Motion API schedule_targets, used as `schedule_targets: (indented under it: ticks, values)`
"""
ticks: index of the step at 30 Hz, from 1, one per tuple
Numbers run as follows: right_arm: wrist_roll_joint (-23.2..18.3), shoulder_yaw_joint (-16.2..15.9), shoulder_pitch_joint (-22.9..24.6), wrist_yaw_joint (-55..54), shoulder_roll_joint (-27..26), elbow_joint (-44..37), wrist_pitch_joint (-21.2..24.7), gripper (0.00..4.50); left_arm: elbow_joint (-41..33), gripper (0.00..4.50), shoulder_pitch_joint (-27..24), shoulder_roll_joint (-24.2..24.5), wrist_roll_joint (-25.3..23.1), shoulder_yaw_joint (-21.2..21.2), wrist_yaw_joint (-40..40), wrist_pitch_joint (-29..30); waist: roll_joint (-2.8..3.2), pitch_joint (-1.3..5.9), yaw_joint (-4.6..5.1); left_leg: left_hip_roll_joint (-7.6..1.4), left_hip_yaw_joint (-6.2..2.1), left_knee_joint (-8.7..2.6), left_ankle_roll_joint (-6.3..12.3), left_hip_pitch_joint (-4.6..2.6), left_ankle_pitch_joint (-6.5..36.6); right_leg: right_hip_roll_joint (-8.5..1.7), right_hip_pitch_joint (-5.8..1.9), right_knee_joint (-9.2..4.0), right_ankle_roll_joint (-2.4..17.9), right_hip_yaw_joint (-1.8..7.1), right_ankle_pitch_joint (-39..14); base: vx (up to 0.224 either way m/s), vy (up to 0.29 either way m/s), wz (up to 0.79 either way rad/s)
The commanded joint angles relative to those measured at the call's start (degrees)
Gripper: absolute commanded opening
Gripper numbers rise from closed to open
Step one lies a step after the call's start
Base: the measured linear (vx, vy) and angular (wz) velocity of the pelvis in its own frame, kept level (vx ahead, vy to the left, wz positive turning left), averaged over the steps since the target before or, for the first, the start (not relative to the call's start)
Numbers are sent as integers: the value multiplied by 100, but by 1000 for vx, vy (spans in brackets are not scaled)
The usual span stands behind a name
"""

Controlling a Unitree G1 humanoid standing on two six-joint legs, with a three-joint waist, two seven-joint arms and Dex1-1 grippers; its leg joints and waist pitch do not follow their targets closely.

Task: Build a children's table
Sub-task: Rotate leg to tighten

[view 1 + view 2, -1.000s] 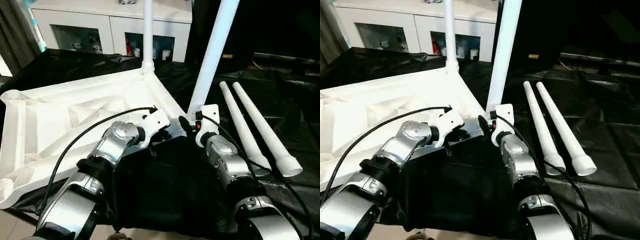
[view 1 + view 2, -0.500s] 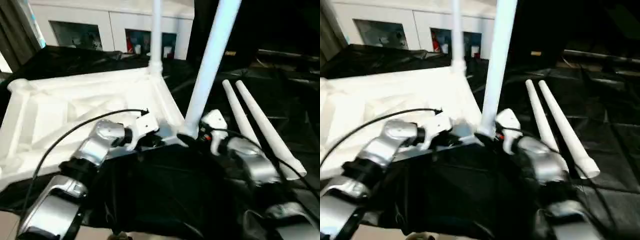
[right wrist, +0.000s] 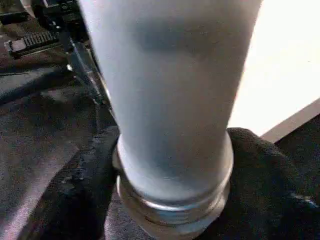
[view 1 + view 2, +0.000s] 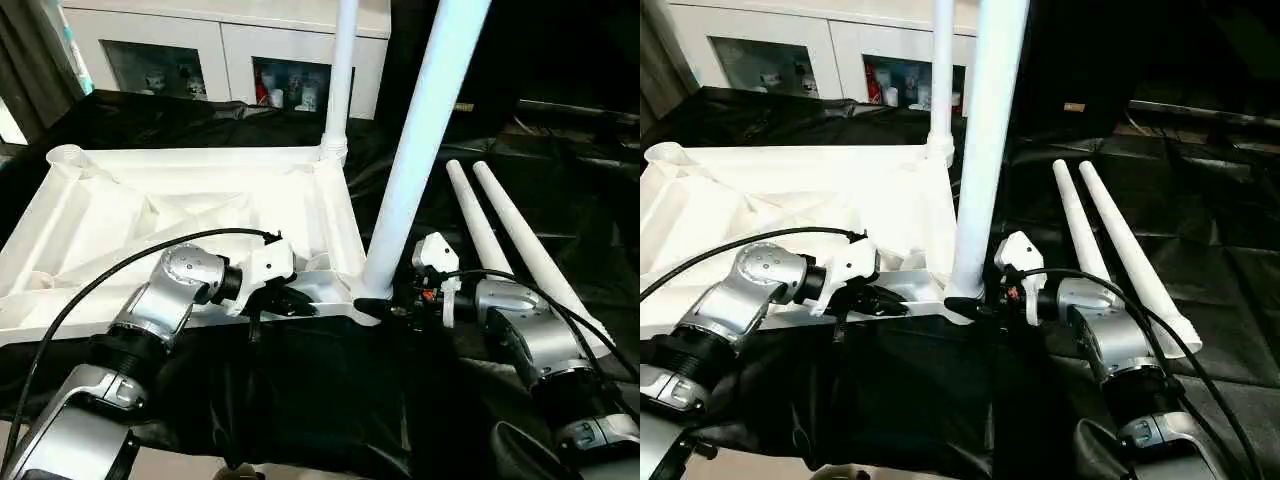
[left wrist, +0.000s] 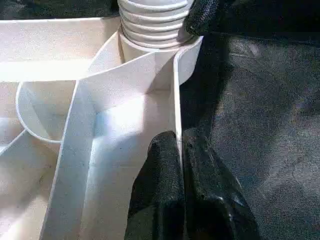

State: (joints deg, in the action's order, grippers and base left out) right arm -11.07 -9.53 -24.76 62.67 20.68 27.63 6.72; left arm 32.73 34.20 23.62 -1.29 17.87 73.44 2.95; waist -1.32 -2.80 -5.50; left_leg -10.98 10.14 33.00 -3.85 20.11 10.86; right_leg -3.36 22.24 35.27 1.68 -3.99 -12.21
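Background: white cabinet with glass-fronted compartments at the far wall; black-draped work table under everything.

Item, left: table top, white plastic, lying underside up on the drape, ribs and round corner sockets exposed. Empty socket at its far left corner.

Item: my left gripper, at the top's near edge. Fingers pressed together, pinching the thin upright edge wall of the top, just beside the near right corner socket.

Item: far leg, white tube, standing upright in the top's far right corner socket.

Item: near leg, white tube, standing in the near right corner socket, leaning slightly to the right. Threaded end visible at the socket in the left wrist view.

Item: my right gripper, level with the near leg's base. Black fingers set wide on either side of the tube, closed around it just above its ringed foot.

Item, right: two spare legs, white tapered tubes, lying side by side on the drape, touching or nearly so, well apart from the top.
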Motion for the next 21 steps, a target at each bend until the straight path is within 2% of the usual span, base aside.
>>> schedule_targets:
  ticks: [1,5,8,10,11,12,13,15,16,18,20,21]
  values:
    - [-12,-3,32,10,51,-101,59,299,-168,0,-50,1,164,-30,151,17,-10,342,-25,-272,-58,-320,389,-4,571,-520,-312,-339,1377,315,-83,0,0,0]
    - [-49,21,84,-46,-6,-169,161,281,-171,0,-60,-11,150,-26,107,28,-3,346,-29,-275,-60,-321,370,-14,565,-519,-307,-339,1365,315,-100,0,0,0]
    - [253,150,36,-947,-246,188,-80,277,82,0,44,-127,-87,14,-344,5,-2,337,-1,-273,-69,-335,287,-12,577,-531,-289,-349,1333,322,-186,0,0,0]
    - [477,262,-57,-1748,-446,536,-168,276,310,0,159,-228,-326,64,-774,107,-6,316,39,-249,-73,-352,163,-27,768,-535,-282,-403,1273,321,-577,0,0,0]
    - [527,378,-115,-2295,-632,750,-114,275,539,0,275,-382,-469,63,-1205,48,-4,307,49,-248,-76,-363,80,-39,900,-539,-279,-442,1182,320,-954,0,0,0]
    - [520,427,-132,-2470,-705,813,-79,275,622,0,317,-452,-497,49,-1360,13,-2,287,59,-250,-83,-379,15,-57,1078,-543,-264,-488,1091,325,-1353,0,0,0]
    - [476,561,-176,-2894,-898,922,28,275,724,0,387,-599,-528,57,-1566,98,-3,299,46,-259,-93,-380,-12,-60,1106,-559,-273,-495,1034,333,-1473,0,0,0]
    - [413,754,-297,-3658,-1264,1156,175,275,947,0,543,-908,-629,97,-2030,302,29,299,55,-266,-98,-395,-53,-64,1088,-539,-243,-488,1015,343,-1342,0,0,0]
    - [398,798,-350,-3895,-1389,1248,202,274,1026,0,593,-1020,-652,102,-2187,347,19,307,62,-272,-100,-399,-60,-65,1087,-537,-252,-479,1019,342,-1284,0,0,0]
    - [377,870,-458,-4279,-1616,1432,203,274,1186,0,685,-1227,-694,93,-2499,400,43,328,77,-258,-89,-384,-116,-74,1078,-538,-242,-458,1106,352,-1024,0,0,0]
    - [362,933,-592,-4600,-1844,1638,135,274,1344,0,767,-1424,-732,87,-2718,412,36,323,65,-258,-89,-384,-94,-58,1026,-538,-260,-447,1127,352,-855,0,0,0]
    - [420,893,-731,-4778,-2044,1826,-49,274,1470,0,829,-1610,-766,100,-2848,368,34,325,70,-252,-86,-382,-83,-57,1020,-538,-254,-451,1129,352,-843,0,0,0]
